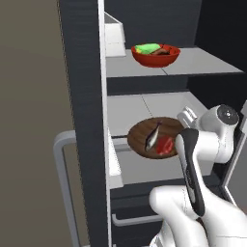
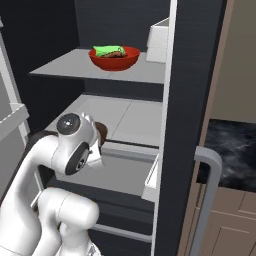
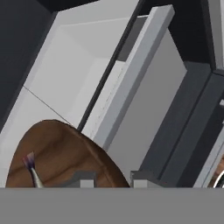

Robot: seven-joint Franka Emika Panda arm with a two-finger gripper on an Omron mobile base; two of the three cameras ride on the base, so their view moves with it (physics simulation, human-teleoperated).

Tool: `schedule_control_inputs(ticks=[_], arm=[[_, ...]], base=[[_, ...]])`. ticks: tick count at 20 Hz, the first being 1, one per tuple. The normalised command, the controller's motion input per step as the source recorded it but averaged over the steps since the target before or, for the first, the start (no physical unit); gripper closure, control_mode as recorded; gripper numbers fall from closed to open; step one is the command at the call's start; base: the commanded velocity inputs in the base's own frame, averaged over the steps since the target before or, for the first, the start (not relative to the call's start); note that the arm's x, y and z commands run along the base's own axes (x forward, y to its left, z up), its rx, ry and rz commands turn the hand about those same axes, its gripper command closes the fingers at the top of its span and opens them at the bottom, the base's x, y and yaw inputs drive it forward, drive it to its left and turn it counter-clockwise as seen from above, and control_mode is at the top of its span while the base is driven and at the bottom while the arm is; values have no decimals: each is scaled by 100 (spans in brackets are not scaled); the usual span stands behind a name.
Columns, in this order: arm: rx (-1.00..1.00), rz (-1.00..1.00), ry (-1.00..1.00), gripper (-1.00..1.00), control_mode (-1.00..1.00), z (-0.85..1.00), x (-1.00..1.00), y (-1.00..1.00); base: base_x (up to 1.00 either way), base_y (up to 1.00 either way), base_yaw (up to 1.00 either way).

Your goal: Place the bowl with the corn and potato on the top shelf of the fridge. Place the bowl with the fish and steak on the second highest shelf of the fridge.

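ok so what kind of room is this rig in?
A simulated kitchen, most likely: the arm works inside an open tall dark-grey fridge with light-grey shelves. A red bowl of food sits on the top shelf, and a dark speckled countertop over wooden cabinets shows beside the fridge.

Flat, even, shadowless rendered light

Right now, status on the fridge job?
Gripper open beside brown bowl rim. Bowl at second shelf front edge. Red bowl on top shelf.
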Motion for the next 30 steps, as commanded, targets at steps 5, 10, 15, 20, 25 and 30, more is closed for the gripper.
schedule_control_inputs(ticks=[5,10,15,20,25,30], arm=[[14,-12,-3,100,-100,7,79,0],[0,-21,1,100,-100,5,100,0],[0,-13,8,100,-100,-9,73,-9],[3,-13,15,100,-100,-19,66,-20],[3,-13,19,100,-100,-19,65,-16],[0,-12,8,100,-100,-13,70,-4]], base=[[0,0,0],[0,0,0],[0,0,0],[0,0,0],[0,0,0],[0,0,0]])
